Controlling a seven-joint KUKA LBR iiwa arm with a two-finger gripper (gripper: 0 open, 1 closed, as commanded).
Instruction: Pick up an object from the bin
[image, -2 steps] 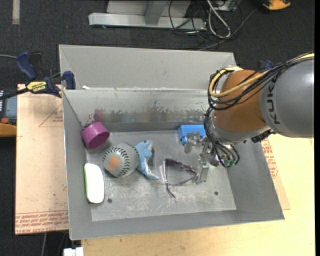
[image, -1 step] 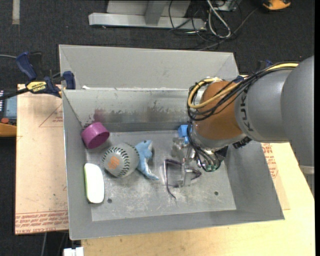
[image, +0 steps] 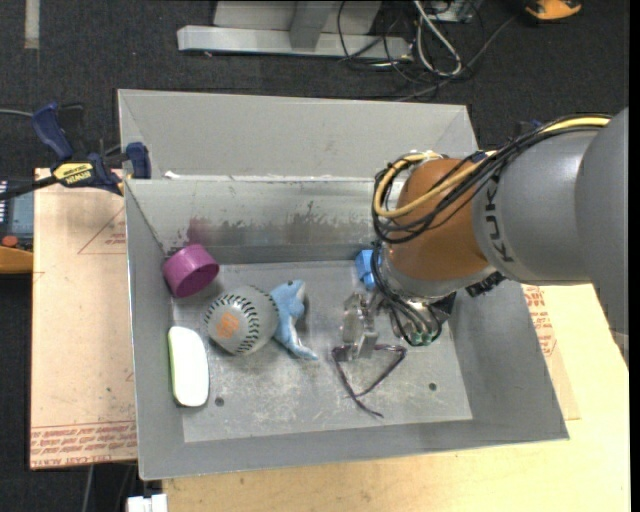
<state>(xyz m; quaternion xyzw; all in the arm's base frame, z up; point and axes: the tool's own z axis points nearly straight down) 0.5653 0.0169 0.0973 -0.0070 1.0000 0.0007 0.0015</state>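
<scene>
Reaching in from the right, the grey arm (image: 530, 200) is bent down into the bin (image: 300, 425), its orange wrist cover (image: 440, 225) wrapped in yellow and black cables (image: 400, 185). And the gripper (image: 355, 335) is down low, right at the bin floor, roughly in the middle and a touch to the right. Whether it is spread or pressed together, I cannot tell; the metal parts blur into the grey floor beneath them.

Near it: a light blue toy figure (image: 292, 318), fish-like in shape, lying just to the gripper's left with a clear strip of floor between the two. Touching that figure on its left side, a round grey ribbed piece (image: 240, 320) with an orange centre. Farther back and to the left, a magenta cup (image: 190, 270) tipped on its side by the left wall. Nearer, at the left, a white oblong thing (image: 188, 367) with a green edge, lying flat.

On the left side of the wrist a small blue piece (image: 364, 268) peeks out, mostly hidden by the orange cover. Just near of the gripper, a pair of thin dark-framed glasses lies on the floor.
</scene>
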